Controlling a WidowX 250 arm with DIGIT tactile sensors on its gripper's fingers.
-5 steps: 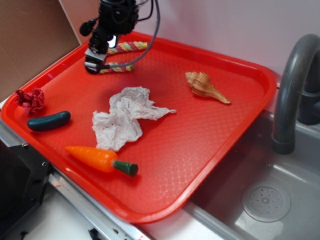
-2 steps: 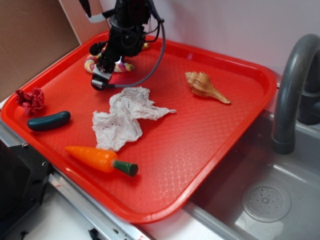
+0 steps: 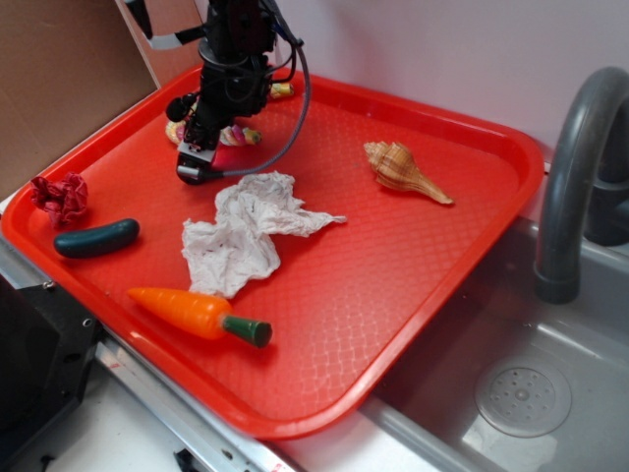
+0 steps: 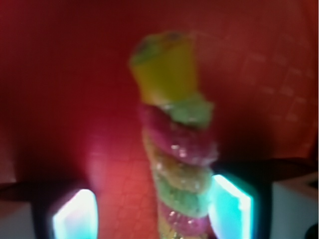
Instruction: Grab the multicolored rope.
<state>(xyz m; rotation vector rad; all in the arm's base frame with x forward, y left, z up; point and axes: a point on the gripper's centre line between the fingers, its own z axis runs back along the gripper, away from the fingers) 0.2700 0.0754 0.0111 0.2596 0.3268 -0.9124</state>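
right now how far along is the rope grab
Done: the tool is down at the tray's back left, beside the rope. In hand: the wrist view shows the rope running up between the fingers, with a gap on its left, so the grip does not look closed. Left: close on the rope and lift it off the tray.
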